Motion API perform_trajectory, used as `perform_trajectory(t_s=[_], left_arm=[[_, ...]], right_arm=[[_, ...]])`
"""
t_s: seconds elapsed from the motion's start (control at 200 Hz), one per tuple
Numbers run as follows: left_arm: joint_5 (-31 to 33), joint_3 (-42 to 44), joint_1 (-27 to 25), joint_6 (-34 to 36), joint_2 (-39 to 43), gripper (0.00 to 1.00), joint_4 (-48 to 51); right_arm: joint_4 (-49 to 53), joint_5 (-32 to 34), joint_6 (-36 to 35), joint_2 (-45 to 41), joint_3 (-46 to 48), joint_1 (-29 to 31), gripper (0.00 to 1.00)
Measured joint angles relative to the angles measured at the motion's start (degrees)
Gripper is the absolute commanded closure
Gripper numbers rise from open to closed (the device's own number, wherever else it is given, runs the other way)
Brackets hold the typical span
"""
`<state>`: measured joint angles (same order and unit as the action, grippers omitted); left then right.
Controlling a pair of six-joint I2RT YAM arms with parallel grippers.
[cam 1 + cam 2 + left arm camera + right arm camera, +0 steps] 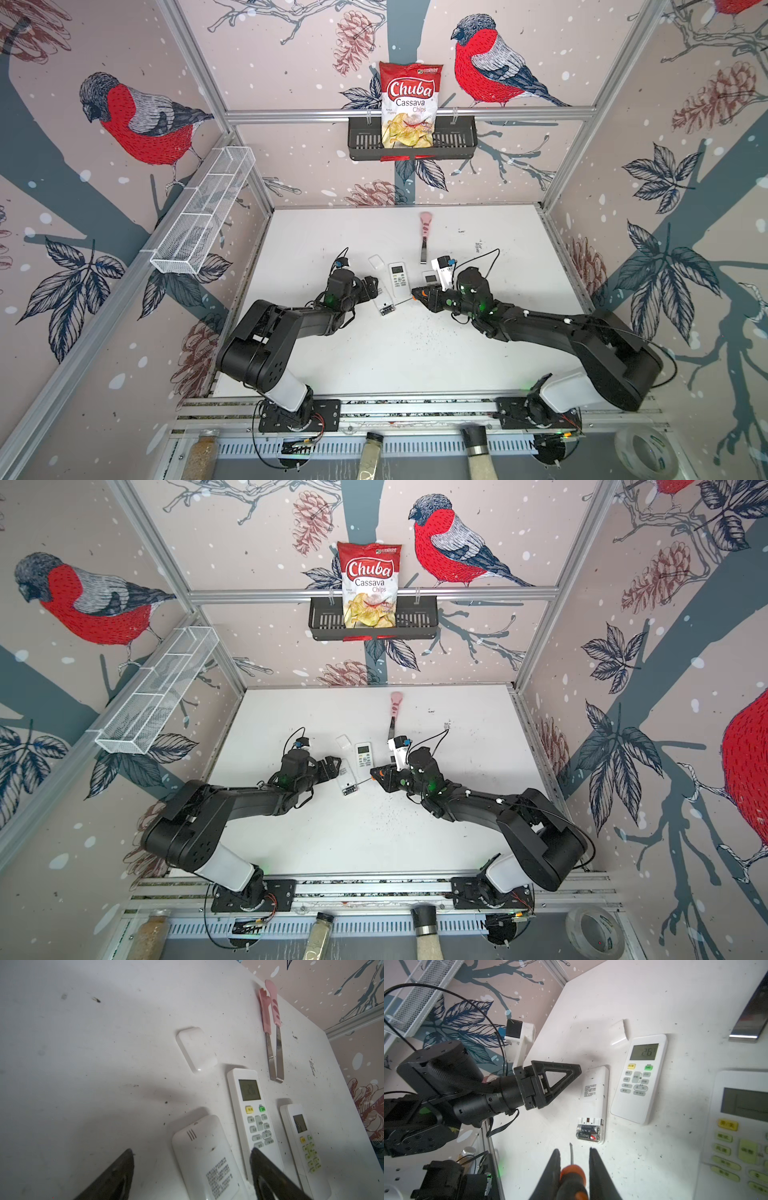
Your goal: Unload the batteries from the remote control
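Note:
The white remote control [595, 1093] lies face down, its battery bay uncovered. Two dark batteries [587, 1132] sit side by side in the bay, also visible in both top views [386, 309] [349, 789]. My left gripper [191, 1150] is open and straddles the remote's far end [199, 1157], one finger [268, 1174] over the neighbouring remote; in a top view the left gripper [373, 289] is beside the remote. My right gripper [574, 1149] is shut on an orange-and-black screwdriver [572, 1176], whose shaft tip points at the batteries a short way off.
A loose white battery cover [196, 1049] lies beyond the remotes. Two more remotes lie face up beside the open one, a larger remote [638, 1078] and a nearer remote [741, 1136]. Pink-handled tongs [424, 237] lie towards the back wall.

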<state>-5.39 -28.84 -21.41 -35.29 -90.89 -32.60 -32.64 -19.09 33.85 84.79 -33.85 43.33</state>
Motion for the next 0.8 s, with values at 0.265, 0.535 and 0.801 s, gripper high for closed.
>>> perform_trajectory(t_s=[0.265, 0.535, 0.801], left_arm=[[-3.67, 0.09, 0.76, 0.42, -2.62, 0.5, -1.44], [-5.6, -1.44, 0.79, 0.42, -5.77, 0.55, -2.64], [-6.45, -1.62, 0.83, 0.39, -6.62, 0.58, -3.67]], right_arm=[[-0.13, 2.67, -1.64, 4.09, -2.71, 2.49, 1.0], [0.17, 5.75, -4.2, 7.04, -5.03, 4.74, 1.0], [1.44, 8.28, -6.71, 8.41, -6.75, 6.51, 1.0]])
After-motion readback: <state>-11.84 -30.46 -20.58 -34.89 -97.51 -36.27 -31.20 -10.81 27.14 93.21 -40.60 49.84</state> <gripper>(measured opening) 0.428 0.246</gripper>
